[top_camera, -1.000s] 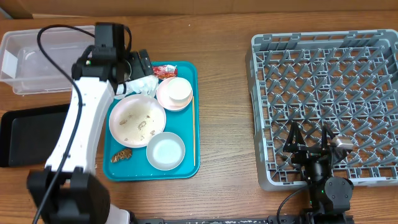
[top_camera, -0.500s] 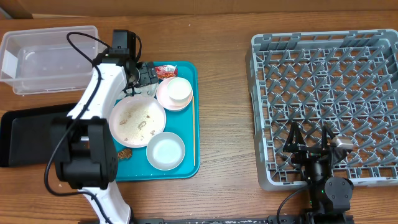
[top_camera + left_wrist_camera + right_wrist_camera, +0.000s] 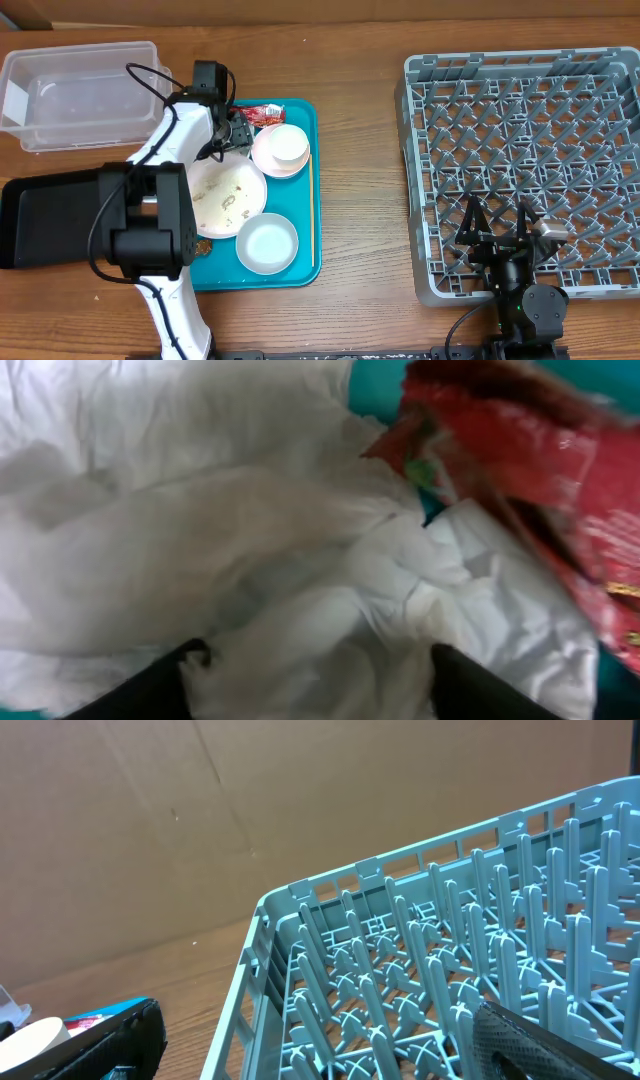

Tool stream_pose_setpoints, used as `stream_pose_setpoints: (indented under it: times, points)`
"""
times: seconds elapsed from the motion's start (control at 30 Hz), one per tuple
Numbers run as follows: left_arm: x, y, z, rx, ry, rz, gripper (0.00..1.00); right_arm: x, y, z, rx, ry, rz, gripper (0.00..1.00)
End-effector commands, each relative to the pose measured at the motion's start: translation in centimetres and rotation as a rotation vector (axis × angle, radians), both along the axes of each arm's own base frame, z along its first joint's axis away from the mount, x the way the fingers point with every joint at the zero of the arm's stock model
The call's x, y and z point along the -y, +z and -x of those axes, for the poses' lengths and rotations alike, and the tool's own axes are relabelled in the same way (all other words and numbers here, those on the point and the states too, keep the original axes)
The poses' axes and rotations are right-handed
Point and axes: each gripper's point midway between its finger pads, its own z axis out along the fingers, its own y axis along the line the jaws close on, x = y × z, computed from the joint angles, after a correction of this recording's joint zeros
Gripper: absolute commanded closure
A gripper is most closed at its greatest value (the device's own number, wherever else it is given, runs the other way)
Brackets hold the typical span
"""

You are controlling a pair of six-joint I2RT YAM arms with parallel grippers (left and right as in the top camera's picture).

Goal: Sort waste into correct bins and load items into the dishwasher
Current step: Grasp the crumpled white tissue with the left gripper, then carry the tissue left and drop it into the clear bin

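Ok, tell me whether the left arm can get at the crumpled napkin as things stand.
Probably yes. The left gripper sits right on the napkin, fingers apart on either side of its folds, with nothing covering it. The red wrapper lies close beside it and might get caught too.

White napkin (image 3: 250, 560), red wrapper (image 3: 530, 460), teal tray (image 3: 300, 270), grey lattice rack (image 3: 520, 150).

Crowded tray (image 3: 305, 268), open middle of the bench (image 3: 360, 200).
A wide bare strip of bench ran between the tray and the grey rack (image 3: 411, 150), free for passage. On the tray, plate (image 3: 230, 195), bowl (image 3: 267, 243), saucer (image 3: 262, 158), cup (image 3: 287, 144) and chopstick (image 3: 311, 200) sat close together; the left arm (image 3: 170, 142) lay over its left edge, and napkin (image 3: 250, 540) and wrapper (image 3: 520, 450) filled the gap ahead of the left end effector (image 3: 318, 652).
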Motion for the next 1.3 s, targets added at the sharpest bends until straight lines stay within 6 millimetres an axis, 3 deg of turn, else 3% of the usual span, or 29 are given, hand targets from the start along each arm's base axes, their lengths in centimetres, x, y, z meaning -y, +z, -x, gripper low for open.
stream_pose_setpoints:
  times: [0.0,0.1,0.23,0.37,0.67,0.9,1.1,1.27]
  points:
    - [-0.2,-0.2,-0.4,0.001,0.003,0.006,0.46,0.0,-0.2,0.0,0.003,-0.001,0.003,0.00]
    - [-0.1,0.1,-0.5,0.008,0.003,0.008,0.67,0.0,-0.2,0.0,0.003,-0.001,0.003,0.00]
    - [-0.1,1.1,-0.5,0.010,0.003,0.008,0.79,0.0,-0.2,0.0,0.003,-0.001,0.003,0.00]
    - [-0.1,3.3,-0.5,0.005,0.003,0.008,0.96,0.0,-0.2,0.0,0.003,-0.001,0.003,0.00]
    - [-0.4,8.9,1.3,-0.052,0.007,-0.006,0.96,0.0,-0.2,0.0,0.003,-0.001,0.003,0.00]
    - [-3.0,14.5,1.9,0.013,0.051,-0.102,0.96,0.0,-0.2,0.0,0.003,-0.001,0.003,0.00]
    - [-5.0,19.7,1.0,0.184,0.106,-0.097,0.96,0.0,-0.2,0.0,0.003,-0.001,0.003,0.00]
    - [-7.9,23.3,-1.6,0.377,0.166,-0.107,0.96,0.0,-0.2,0.0,0.003,-0.001,0.003,0.00]
